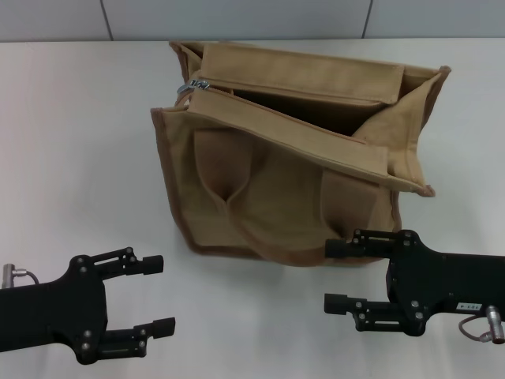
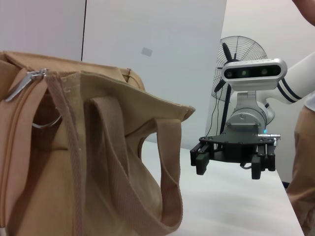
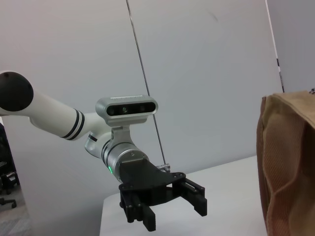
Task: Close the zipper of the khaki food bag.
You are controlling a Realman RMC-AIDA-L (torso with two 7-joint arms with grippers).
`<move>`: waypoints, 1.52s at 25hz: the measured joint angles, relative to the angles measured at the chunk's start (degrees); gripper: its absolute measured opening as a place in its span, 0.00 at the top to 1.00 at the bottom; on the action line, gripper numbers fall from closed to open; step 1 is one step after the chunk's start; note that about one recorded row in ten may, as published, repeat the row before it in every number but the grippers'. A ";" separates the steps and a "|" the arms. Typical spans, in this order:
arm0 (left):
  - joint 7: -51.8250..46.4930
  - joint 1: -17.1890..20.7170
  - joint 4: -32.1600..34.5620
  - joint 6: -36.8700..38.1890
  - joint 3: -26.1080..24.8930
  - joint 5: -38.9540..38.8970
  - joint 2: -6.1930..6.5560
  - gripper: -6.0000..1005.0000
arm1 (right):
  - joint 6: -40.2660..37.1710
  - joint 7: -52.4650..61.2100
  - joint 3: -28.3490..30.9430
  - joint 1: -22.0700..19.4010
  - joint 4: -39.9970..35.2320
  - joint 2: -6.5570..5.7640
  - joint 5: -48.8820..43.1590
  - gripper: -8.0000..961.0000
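Jaws stand spread wide on both arms and neither has hold of anything. The left gripper (image 1: 158, 294) hovers over the desk (image 1: 71, 142) near its front edge, toward the front left corner; the right gripper (image 1: 338, 276) hovers near the front edge too, just in front of the bag's lower front right side. Both point inward and neither touches the fabric, which reads as a ready stance ahead of any grasp.

The khaki food bag (image 1: 276, 197) stands upright around the middle of the desk, nearer the back edge, its front face with the one looped handle turned to the robot. Its top gapes: the two tape-edged flaps spread apart toward the desk's right edge and meet only at the end facing the left edge. The zipper (image 1: 292, 130) is therefore almost fully undone, and its silver pull (image 2: 19, 84) hangs at that closed left end, tilted outward and free to be pinched.

That layout probably explains the split: the left arm is nearer the pull, while the right arm sits by the loose open end, well placed to steady the soft canvas.
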 joint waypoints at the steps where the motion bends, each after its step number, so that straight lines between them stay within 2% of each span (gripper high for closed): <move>1: 0.00 0.00 0.00 -0.01 0.00 0.00 -0.01 0.22 | 0.00 -0.01 0.00 -0.02 0.01 0.00 0.00 0.28; 7: 0.04 0.00 -0.07 -0.26 -1.03 -0.03 -0.20 0.22 | 0.00 -0.05 0.00 0.01 0.02 0.06 0.00 0.28; 11: 0.06 0.00 -0.22 -0.32 -3.82 -0.05 -0.39 0.22 | 0.00 -0.25 0.03 -0.07 0.32 0.11 0.27 0.28; 13: 0.10 0.00 -0.30 -0.91 -8.73 -0.06 -0.95 0.22 | 0.00 -1.01 0.23 0.03 1.33 0.10 0.31 0.28; 16: 0.11 -0.34 -1.89 -3.07 -18.75 -1.16 -1.43 0.22 | 0.03 -2.85 0.62 0.24 2.98 0.09 0.35 0.28; 19: 0.12 -1.53 -7.61 -6.78 -29.21 -5.89 -1.49 0.22 | 0.06 -3.93 0.67 0.40 3.88 0.13 0.36 0.28; 20: 0.09 -2.13 -9.55 -8.85 -31.75 -8.04 -1.46 0.22 | 0.07 -4.05 0.68 0.52 4.12 0.13 0.36 0.28; 22: -0.38 -3.54 -11.40 -12.30 -33.57 -10.15 -1.41 0.22 | 0.11 -4.13 0.69 0.81 4.40 0.13 0.37 0.28; 23: -0.60 -4.14 -11.43 -13.16 -32.78 -10.01 -1.37 0.22 | 0.14 -4.27 0.70 0.92 4.61 0.13 0.37 0.28; 25: -0.68 -6.51 -11.22 -14.55 -27.61 -8.96 -1.38 0.22 | 0.19 -4.77 0.76 1.06 5.12 0.12 0.37 0.28; 26: -0.68 -6.51 -11.22 -14.55 -27.61 -8.96 -1.38 0.22 | 0.19 -4.77 0.76 1.06 5.12 0.12 0.37 0.28; 30: -0.45 -9.48 -11.26 -14.84 -19.59 -8.76 -1.56 0.22 | 0.60 -4.82 0.79 1.08 5.27 0.11 0.37 0.28; 38: -1.10 -13.19 -12.01 -15.34 -14.44 -9.16 -1.87 0.22 | 0.89 -4.92 0.79 1.18 5.63 0.10 0.42 0.28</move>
